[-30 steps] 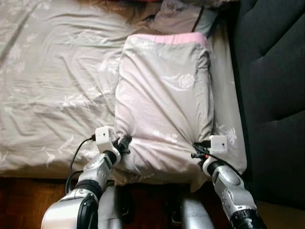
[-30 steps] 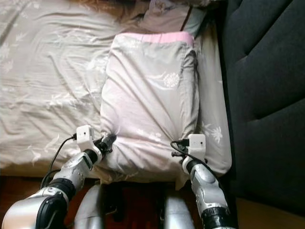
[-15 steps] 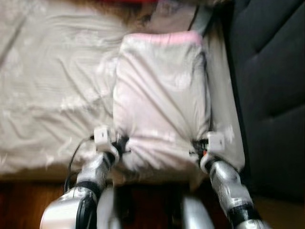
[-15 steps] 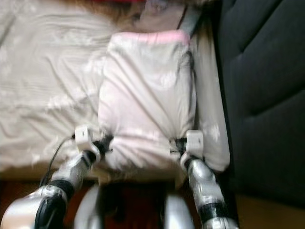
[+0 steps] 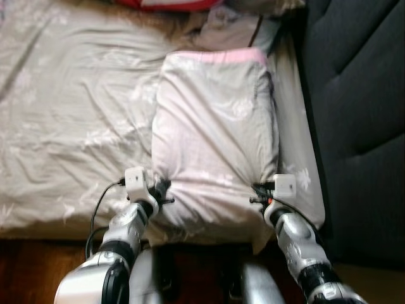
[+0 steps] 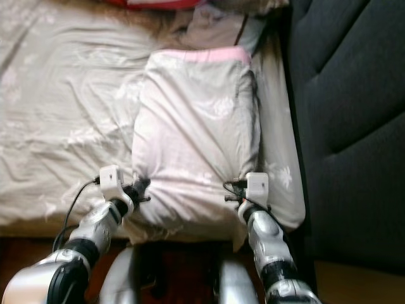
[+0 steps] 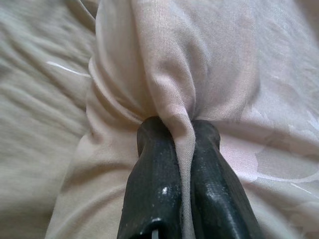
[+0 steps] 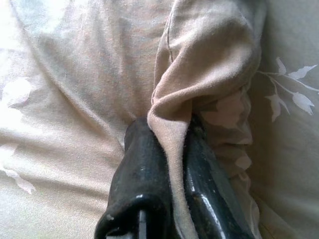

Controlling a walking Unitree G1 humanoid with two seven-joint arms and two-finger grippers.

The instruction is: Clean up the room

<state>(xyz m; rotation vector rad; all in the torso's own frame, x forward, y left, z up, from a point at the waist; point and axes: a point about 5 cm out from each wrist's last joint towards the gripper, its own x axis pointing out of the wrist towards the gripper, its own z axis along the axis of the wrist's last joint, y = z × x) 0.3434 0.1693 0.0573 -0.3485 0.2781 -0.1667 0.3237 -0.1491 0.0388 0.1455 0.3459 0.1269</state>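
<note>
Robot pinching the two near corners of a pillow lying on a bed.

The left end effector [image 7: 182, 149] is clamped on a bunched fold of the pillow [image 5: 215, 133] at its near left corner, cloth squeezed between the two black fingers. The right end effector [image 8: 167, 144] is clamped the same way on the pillow's near right corner. Holding both near corners at once likely lets the robot lift, drag or straighten the pillow evenly without it twisting. The pillow lies flat on the bed sheet [image 5: 69, 107], its pink-edged far end pointing away from the robot. Just beyond that far end lies a grey garment [image 5: 234, 31], and past it a red item [image 5: 171, 4]. A dark padded headboard [image 5: 361, 95] runs along the pillow's right side. Counted: one pillow, two end effectors, one grey garment, one red item.
</note>
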